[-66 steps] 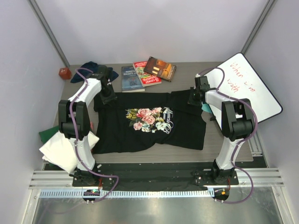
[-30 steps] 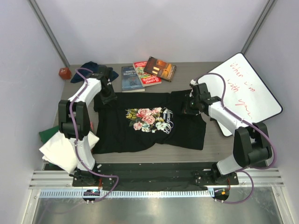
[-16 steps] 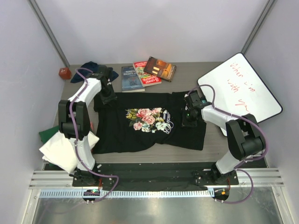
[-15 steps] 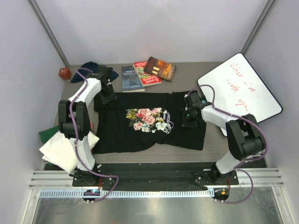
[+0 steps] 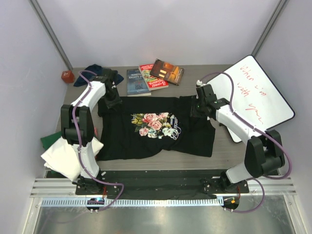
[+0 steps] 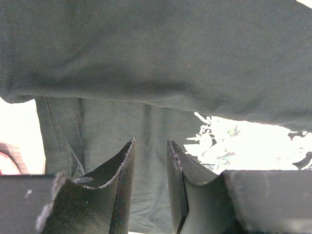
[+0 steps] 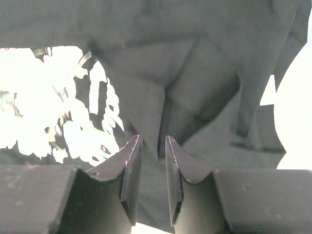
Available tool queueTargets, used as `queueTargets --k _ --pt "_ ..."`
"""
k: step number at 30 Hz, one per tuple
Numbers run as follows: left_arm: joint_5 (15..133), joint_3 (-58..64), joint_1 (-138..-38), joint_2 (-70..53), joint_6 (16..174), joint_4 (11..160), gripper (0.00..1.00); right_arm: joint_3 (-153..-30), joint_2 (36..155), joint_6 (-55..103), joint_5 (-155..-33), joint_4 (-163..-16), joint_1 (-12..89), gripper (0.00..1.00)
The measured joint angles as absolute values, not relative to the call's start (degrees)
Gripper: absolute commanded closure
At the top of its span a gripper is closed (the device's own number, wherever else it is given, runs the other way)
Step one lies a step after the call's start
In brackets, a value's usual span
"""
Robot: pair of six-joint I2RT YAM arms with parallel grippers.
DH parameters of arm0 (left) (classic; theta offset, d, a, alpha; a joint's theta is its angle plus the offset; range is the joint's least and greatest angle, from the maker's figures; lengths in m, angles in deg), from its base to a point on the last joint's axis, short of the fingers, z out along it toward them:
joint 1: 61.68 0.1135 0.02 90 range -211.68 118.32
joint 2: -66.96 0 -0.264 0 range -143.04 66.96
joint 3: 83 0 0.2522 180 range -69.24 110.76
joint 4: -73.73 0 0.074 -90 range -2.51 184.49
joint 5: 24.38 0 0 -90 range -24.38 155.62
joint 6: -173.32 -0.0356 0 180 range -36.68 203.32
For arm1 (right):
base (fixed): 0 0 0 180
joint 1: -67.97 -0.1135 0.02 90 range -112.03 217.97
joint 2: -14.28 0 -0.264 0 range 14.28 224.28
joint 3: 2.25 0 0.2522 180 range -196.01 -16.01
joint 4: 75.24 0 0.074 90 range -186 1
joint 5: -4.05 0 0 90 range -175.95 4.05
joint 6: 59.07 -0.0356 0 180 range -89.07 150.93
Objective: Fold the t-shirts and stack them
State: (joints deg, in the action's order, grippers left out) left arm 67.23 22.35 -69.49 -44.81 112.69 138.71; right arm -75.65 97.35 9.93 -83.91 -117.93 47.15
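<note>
The black t-shirt (image 5: 156, 129) with the rose print lies spread across the middle of the desk (image 5: 195, 73). A whiteboard (image 5: 258, 92) overhangs the right edge. A folded white t-shirt (image 5: 61, 156) sits at the near left corner, with a green t-shirt (image 5: 47, 140) just behind it. Three books (image 5: 155, 75) lie along the far edge, and a navy t-shirt (image 5: 92, 70) is bunched in the far left corner.

My left gripper (image 6: 150, 142) is low over the black t-shirt's far left part, jaws apart with nothing pinched. My right gripper (image 7: 153, 137) is over its far right part, jaws also apart, with a raised crease just ahead.
</note>
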Motion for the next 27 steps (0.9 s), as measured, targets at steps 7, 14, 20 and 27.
queueTargets --k 7,14,20,27 --pt "67.2 22.3 -69.5 -44.8 112.7 138.8 0.68 -80.5 108.2 11.2 -81.8 -116.0 47.2 0.69" --pt "67.2 22.3 -69.5 -44.8 112.7 138.8 0.68 -81.2 113.0 11.2 -81.7 -116.1 47.2 0.66" --pt "67.2 22.3 -69.5 -44.8 112.7 138.8 0.68 -82.1 113.0 11.2 -81.9 -115.8 47.2 0.66" --pt "67.2 22.3 -69.5 -44.8 112.7 138.8 0.68 -82.3 115.3 10.9 -84.0 -114.7 47.2 0.66"
